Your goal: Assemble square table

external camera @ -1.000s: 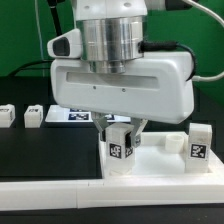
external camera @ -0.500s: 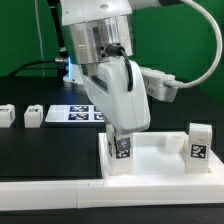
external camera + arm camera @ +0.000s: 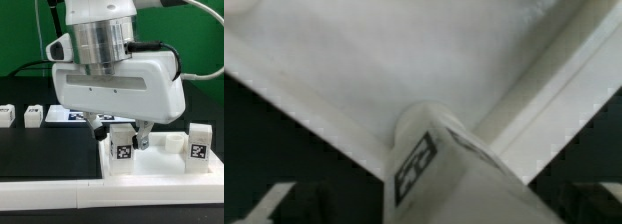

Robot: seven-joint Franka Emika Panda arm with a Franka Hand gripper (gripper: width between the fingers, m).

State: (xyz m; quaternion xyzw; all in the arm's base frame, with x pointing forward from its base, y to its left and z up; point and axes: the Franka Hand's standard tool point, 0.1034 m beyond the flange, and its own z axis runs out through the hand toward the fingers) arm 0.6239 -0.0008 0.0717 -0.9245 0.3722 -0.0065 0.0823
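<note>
The square table top point(image 3: 160, 172) is a white tray with a raised rim at the exterior view's right. A white tagged leg point(image 3: 123, 146) stands upright in its near left corner. My gripper point(image 3: 122, 131) hangs straight over this leg, open, with one finger on each side and a gap to each. A second leg point(image 3: 199, 143) stands at the tray's right corner. In the wrist view the leg point(image 3: 446, 165) rises between the fingers against the tray floor point(image 3: 384, 70). Two more leg blocks point(image 3: 33, 116) lie on the black table at the exterior view's left.
The marker board point(image 3: 72, 114) lies flat behind the gripper, left of the tray. A long white bar fence point(image 3: 50, 190) runs along the front of the table. A green wall and cables fill the background.
The hand twisted with the leg in its grip, then turned back broadside. The jaws have opened and let go of the leg, which stays upright in the corner.
</note>
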